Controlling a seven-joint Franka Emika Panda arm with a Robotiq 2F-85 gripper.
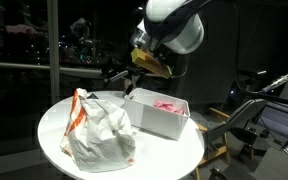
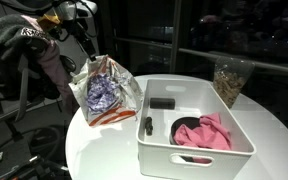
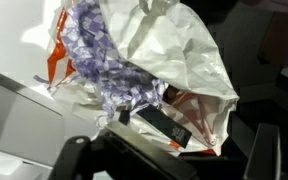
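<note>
A crumpled white plastic bag [image 1: 99, 130] with orange-red print stands on the round white table [image 1: 49, 125], just beside the white bin [image 1: 162, 122]. In the wrist view the bag [image 3: 184, 50] gapes open and shows a purple-and-white patterned bundle [image 3: 104, 60] inside, with a flat black item [image 3: 169, 125] lying at its mouth. In an exterior view the same bundle [image 2: 104, 95] shows through the bag's open top [image 2: 119, 85]. The bin [image 2: 194, 160] holds a pink cloth [image 2: 206, 135] and a small black block [image 2: 162, 102]. The arm bends down from above, and its gripper [image 1: 136, 70] hangs over the bag's rim, pointing down at the opening. Its jaws stand spread wide in the wrist view [image 3: 169, 160], with nothing pinched between them.
</note>
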